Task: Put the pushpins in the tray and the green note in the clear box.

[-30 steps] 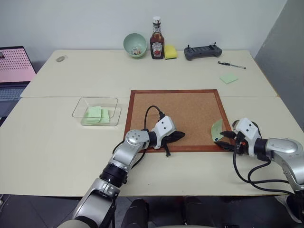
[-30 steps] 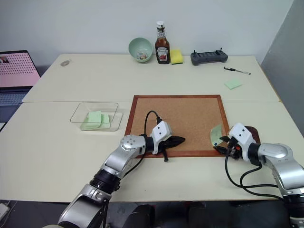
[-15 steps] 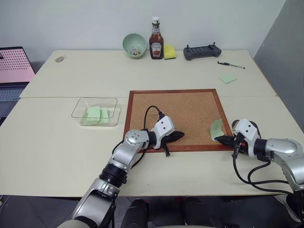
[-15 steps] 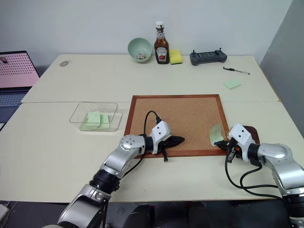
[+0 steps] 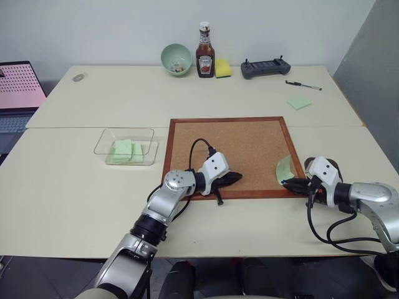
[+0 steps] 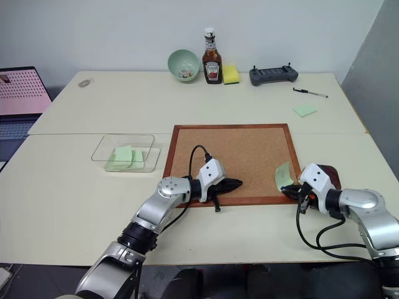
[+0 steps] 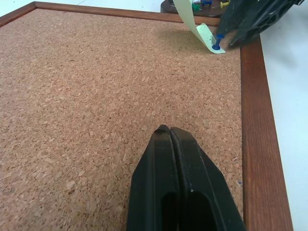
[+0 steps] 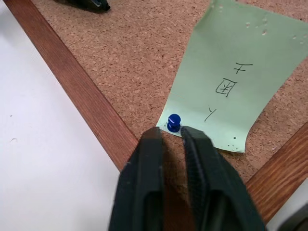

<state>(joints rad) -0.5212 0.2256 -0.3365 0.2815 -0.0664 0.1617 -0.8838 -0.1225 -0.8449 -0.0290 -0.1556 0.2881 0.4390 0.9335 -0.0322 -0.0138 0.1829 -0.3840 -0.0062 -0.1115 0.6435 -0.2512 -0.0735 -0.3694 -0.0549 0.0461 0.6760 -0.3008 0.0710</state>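
The green note (image 5: 285,168) curls up off the cork board (image 5: 243,146) near its front right corner. A blue pushpin (image 8: 173,121) holds its lower corner down. My right gripper (image 8: 170,132) has its tips just short of that pin, fingers a narrow gap apart and nothing between them. Behind it sits the dark tray (image 6: 331,175), with several coloured pushpins (image 7: 197,4) in it. My left gripper (image 5: 237,177) is shut and empty, low over the board's front edge. The clear box (image 5: 103,138) stands left of the board with green slips inside.
Along the table's far edge stand a green bowl (image 5: 177,58), a ketchup bottle (image 5: 206,51), a yellow sponge (image 5: 223,68) and a black controller (image 5: 266,67). A pen (image 5: 304,85) and a green sticky pad (image 5: 300,103) lie at the back right. A laptop (image 5: 15,93) sits at the far left.
My right gripper's fingers closed, then parted a little, staying at the pinned corner. The note's free end dropped flatter, then curled up again. The left arm has not moved.
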